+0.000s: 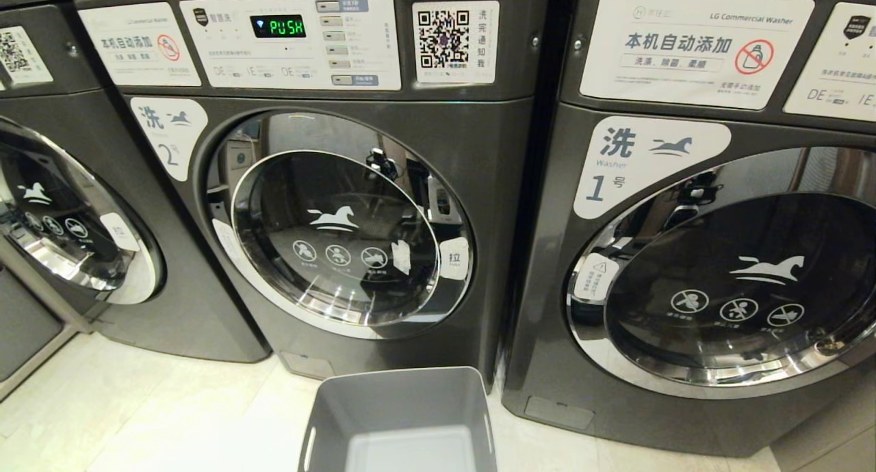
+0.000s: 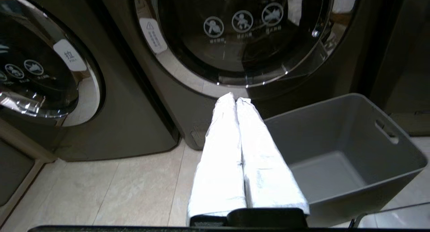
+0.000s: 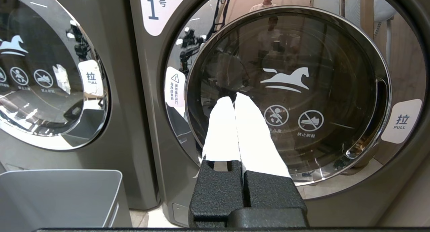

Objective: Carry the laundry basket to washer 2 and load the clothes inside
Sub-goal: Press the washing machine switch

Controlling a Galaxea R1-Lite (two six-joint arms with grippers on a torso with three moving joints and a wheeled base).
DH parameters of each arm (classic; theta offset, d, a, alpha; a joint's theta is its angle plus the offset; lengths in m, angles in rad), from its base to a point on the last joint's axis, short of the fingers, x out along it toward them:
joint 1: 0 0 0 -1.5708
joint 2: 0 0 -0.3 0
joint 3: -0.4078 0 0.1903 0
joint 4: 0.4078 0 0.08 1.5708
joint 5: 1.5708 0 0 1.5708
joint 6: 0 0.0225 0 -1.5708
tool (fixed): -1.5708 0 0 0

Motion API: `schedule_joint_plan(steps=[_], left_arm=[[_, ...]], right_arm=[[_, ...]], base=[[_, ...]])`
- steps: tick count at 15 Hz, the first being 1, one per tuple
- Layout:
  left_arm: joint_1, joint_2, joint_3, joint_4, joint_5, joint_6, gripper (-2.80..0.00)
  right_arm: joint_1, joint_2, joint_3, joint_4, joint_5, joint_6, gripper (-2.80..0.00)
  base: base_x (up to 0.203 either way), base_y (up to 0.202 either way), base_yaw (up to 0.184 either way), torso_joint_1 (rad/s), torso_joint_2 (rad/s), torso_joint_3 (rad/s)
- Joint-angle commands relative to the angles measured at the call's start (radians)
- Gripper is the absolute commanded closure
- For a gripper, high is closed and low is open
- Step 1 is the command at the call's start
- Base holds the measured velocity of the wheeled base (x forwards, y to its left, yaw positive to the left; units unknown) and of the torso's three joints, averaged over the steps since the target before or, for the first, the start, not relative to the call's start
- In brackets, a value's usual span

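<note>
Washer 2 [image 1: 342, 212] fills the middle, door closed, with washer 1 [image 1: 691, 239] to its right. The basket [image 1: 400, 424] sits on the floor [image 1: 157, 417] before washer 2, nothing visible inside. Left gripper [image 2: 235, 99] beside the basket, fingers together; right gripper [image 3: 235, 97] faces washer 1, fingers together.

washer 2 [image 1: 328, 185] display "PUSH"; neighbour washer [image 1: 684, 253] "1"

The grey laundry basket [image 1: 400, 417] sat empty on the floor just before dark grey washer 2 [image 1: 328, 205], whose door was shut.
</note>
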Motion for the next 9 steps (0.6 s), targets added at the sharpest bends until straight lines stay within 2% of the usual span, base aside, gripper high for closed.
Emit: schedule_joint_plan(steps=[1,3,6,9], left_arm=[[0.001,0.172,-0.105,-0.013,-0.035,-0.023,0.00],[0.004,0.356,-0.340,-0.026,-0.164,-0.129,0.00],[0.015,0.671,-0.738,-0.030,-0.364,-0.356,0.00],[-0.023,0.952,-1.064,-0.033,-0.469,-0.551,0.00]], right_arm=[[0.001,0.002,0.040,-0.002,0.000,-0.001,0.00],[0.001,0.002,0.040,-0.002,0.000,-0.001,0.00],[0.001,0.002,0.040,-0.002,0.000,-0.001,0.00],[0.001,0.002,0.040,-0.002,0.000,-0.001,0.00]], base=[[0.000,0.000,0.000,0.000,0.00,0.000],[0.000,0.000,0.000,0.000,0.00,0.000],[0.000,0.000,0.000,0.000,0.00,0.000],[0.000,0.000,0.000,0.000,0.00,0.000]])
